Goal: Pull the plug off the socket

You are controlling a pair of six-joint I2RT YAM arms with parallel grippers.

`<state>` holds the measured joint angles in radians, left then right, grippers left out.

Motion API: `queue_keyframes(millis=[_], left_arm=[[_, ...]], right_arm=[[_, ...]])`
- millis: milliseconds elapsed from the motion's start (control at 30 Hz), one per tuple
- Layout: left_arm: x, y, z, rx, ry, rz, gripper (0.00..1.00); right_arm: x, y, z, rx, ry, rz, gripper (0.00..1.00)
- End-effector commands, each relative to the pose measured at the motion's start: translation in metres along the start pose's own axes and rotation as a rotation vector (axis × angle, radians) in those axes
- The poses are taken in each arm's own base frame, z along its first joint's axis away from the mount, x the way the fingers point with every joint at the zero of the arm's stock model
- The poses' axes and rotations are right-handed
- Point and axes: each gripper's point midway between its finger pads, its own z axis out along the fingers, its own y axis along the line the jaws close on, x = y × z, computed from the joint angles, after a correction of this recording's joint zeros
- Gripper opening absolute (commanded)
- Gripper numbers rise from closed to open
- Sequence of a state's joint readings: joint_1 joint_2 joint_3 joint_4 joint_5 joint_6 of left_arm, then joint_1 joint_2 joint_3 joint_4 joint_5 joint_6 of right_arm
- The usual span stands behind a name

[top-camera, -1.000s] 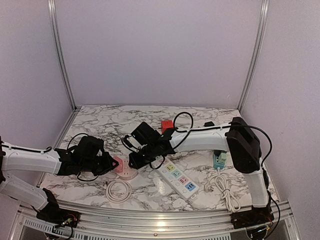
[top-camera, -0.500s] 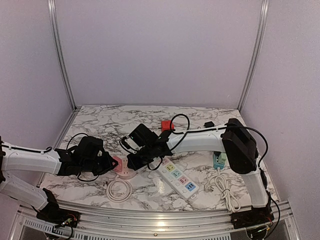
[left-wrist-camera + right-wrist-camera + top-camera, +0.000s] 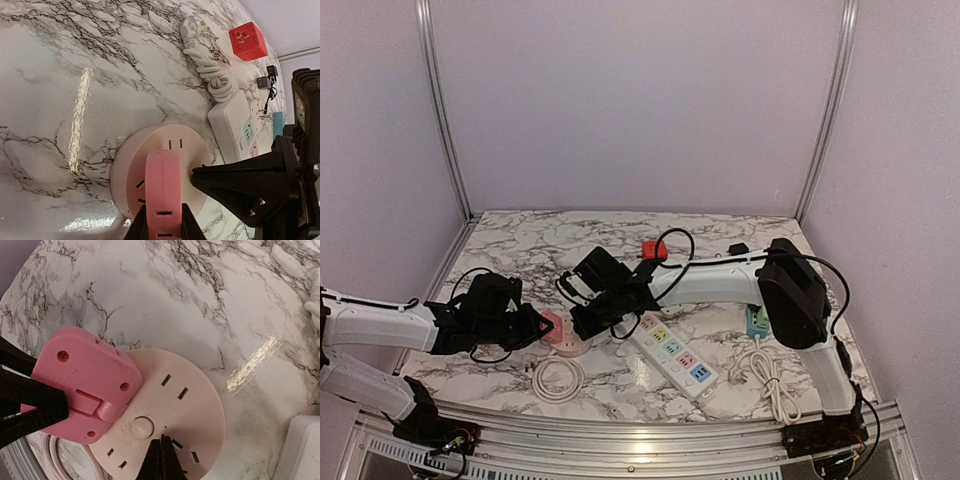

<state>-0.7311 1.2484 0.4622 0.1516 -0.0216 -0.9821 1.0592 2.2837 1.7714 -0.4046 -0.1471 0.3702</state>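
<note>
Your left hand (image 3: 162, 227) is clamped tight on the pink plug (image 3: 163, 192), and the plug's seated in the round socket (image 3: 172, 140) on the marble tabletop (image 3: 60, 75). Your right hand (image 3: 161, 457) is pinched closed on nothing, with its tips on the socket's face right beside the plug.

Marble table (image 3: 520, 235) w/ round socket (image 3: 577, 347), pwr strip (image 3: 676, 353), red cube (image 3: 653, 250), teal adapter (image 3: 758, 321), cable coil (image 3: 545, 388).
</note>
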Motion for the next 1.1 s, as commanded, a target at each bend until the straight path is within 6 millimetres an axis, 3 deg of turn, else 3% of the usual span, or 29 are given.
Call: queue_keyframes(millis=[0, 333, 700, 1067], left_arm=[[-0.019, -0.036, -0.014, 0.190, -0.062, 0.017, 0.00], [-0.025, -0.025, -0.018, 0.263, -0.039, -0.104, 0.00], [-0.029, -0.040, -0.029, 0.399, -0.045, -0.119, 0.00], [-0.035, -0.041, -0.036, 0.419, -0.051, -0.121, 0.00]], right_arm=[[0.063, -0.032, 0.033, 0.124, 0.186, 0.016, 0.00], [0.068, -0.035, 0.038, 0.132, 0.201, 0.020, 0.00], [0.071, -0.035, 0.042, 0.129, 0.207, 0.024, 0.00], [0.074, -0.036, 0.044, 0.121, 0.211, 0.030, 0.00]])
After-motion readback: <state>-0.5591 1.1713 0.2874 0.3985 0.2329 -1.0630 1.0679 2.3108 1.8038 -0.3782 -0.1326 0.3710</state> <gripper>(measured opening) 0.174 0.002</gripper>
